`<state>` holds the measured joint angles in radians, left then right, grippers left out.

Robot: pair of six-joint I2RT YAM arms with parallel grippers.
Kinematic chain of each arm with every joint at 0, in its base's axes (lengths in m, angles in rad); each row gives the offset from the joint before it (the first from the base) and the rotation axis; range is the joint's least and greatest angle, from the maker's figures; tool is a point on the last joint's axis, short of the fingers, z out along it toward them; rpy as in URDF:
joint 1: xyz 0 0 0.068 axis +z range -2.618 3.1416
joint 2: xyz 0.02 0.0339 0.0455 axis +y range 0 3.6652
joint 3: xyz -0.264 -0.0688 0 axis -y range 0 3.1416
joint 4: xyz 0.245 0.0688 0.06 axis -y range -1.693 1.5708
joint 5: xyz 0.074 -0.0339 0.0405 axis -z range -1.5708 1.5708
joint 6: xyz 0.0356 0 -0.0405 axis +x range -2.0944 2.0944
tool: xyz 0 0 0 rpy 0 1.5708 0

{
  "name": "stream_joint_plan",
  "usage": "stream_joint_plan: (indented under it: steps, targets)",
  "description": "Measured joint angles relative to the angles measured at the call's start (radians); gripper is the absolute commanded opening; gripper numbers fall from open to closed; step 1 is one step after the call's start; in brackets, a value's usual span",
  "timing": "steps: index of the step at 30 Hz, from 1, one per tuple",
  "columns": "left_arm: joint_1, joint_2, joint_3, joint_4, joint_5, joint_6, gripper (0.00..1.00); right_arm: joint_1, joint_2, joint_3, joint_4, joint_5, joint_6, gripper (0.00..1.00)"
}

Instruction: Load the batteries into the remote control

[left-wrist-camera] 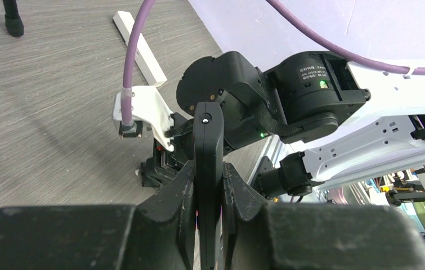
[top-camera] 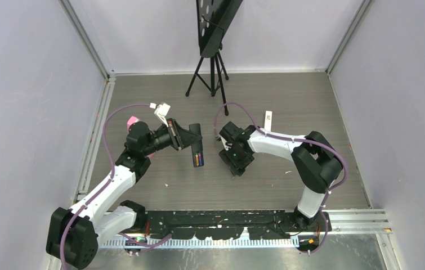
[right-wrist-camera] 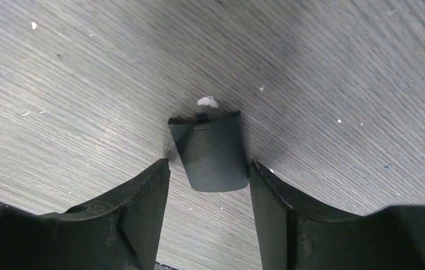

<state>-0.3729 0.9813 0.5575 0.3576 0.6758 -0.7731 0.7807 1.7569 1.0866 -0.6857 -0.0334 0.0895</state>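
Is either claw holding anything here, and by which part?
The left claw grips the remote control by the end away from its batteries. The right claw is open around the battery cover lying on the table, not holding it.

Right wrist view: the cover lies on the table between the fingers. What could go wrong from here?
1. The battery cover lies flat on the table between the fingers of the open right gripper; closing could skid or flip it instead of lifting it.
2. The left gripper pinches the remote by its flat faces; pressing the cover on might twist it.
3. The batteries sit exposed in the open compartment; a tilt may spill them.
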Motion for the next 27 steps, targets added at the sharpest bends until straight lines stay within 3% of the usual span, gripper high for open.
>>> stream_joint_plan:
  steps: [3, 7, 16, 27]
  targets:
    - [0.0, 0.0, 0.0, 0.0, 0.0, 0.0, 0.0, -0.011, 0.008, 0.007, -0.013, -0.005, 0.012, 0.39]
    - [0.0, -0.004, 0.0, -0.003, -0.005, -0.001, 0.0, -0.013, 0.011, 0.01, -0.024, 0.011, 0.031, 0.33]
    - [0.0, 0.024, -0.027, -0.01, -0.15, -0.038, 0.0, -0.007, -0.056, -0.047, 0.04, 0.082, 0.08, 0.36]
    - [-0.022, 0.275, -0.053, 0.043, -0.283, -0.124, 0.0, -0.01, -0.114, -0.078, 0.115, 0.061, 0.179, 0.37]
